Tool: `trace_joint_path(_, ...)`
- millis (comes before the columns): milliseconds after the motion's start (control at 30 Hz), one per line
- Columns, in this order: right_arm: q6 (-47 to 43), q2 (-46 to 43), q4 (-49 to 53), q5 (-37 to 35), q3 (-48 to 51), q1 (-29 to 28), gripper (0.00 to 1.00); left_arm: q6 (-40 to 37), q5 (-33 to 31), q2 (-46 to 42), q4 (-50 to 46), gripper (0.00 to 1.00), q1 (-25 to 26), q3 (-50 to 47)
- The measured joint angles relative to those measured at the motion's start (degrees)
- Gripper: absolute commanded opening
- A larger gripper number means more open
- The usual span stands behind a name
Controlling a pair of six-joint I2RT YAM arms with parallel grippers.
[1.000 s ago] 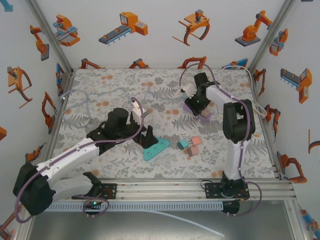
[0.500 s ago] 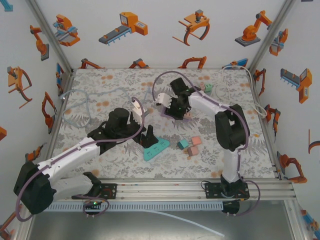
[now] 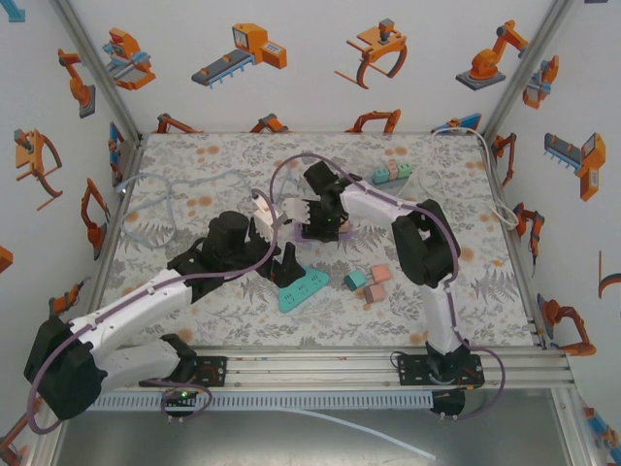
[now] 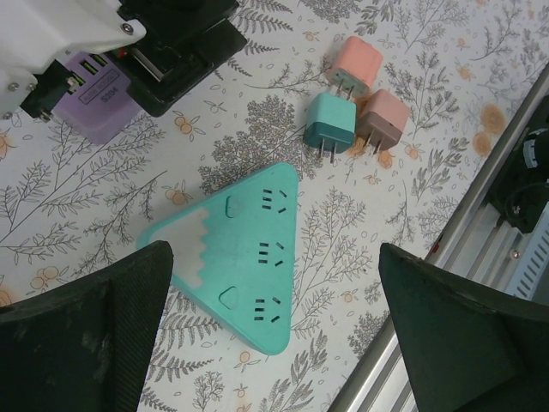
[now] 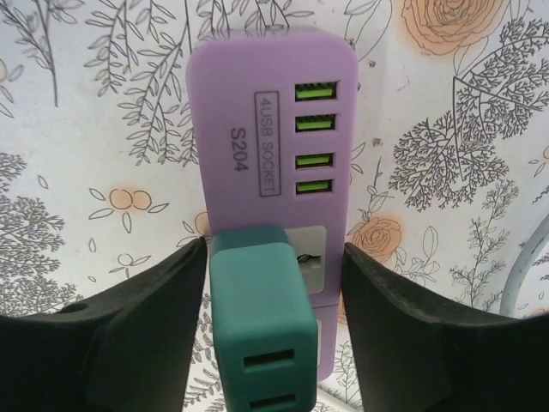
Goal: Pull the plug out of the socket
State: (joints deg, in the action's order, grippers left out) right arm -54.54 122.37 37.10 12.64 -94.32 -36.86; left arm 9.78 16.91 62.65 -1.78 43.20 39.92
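A teal plug sits in the purple USB socket strip, which lies flat on the floral mat. My right gripper straddles the plug with its jaws open. Its left finger lies against the plug's side, while the right finger stands clear of it. From above, the right gripper is at mid-table. The left wrist view shows the same purple socket strip under the right gripper. My left gripper hangs wide open over a teal triangular power strip, holding nothing.
Three loose plugs, teal, pink and brownish pink, lie right of the triangular strip. More green plugs rest near the back wall. A pale cable loops at the left. The rail borders the near edge.
The right arm swung left across the table, and the purple socket strip shifted left with it. Its jaws have widened around the plug. The left arm stayed put.
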Motion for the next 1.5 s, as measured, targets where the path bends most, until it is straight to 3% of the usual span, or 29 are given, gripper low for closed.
trace_joint_path(367,-0.11,-4.00,-1.09,2.99,0.59,0.20,0.67,0.70,-3.41,0.31,-0.39,0.97,0.07,-0.22)
trace_joint_path(533,0.79,-15.63,-6.91,8.20,8.41,2.36,0.66,1.14,-10.54,2.10,-2.78,0.97,-0.13,0.20)
trace_joint_path(700,4.87,-26.47,-18.73,15.08,19.74,8.96,0.62,2.60,-13.14,6.49,-2.91,0.97,-3.17,2.40)
trace_joint_path(933,8.94,-27.58,-27.43,20.28,29.57,14.27,0.56,4.90,-11.91,17.86,0.22,1.00,-9.49,10.45)
trace_joint_path(1000,9.62,-26.80,-28.30,21.73,29.90,14.95,0.55,5.33,-11.02,21.84,0.83,0.97,-10.16,13.44)
trace_joint_path(1367,10.54,-20.85,-33.83,29.79,29.64,15.37,0.44,9.42,-7.72,37.79,4.15,0.61,-10.67,21.90)
trace_joint_path(1500,9.22,-18.60,-32.57,29.97,29.42,15.37,0.43,10.62,-7.13,40.79,4.42,0.57,-10.67,23.34)
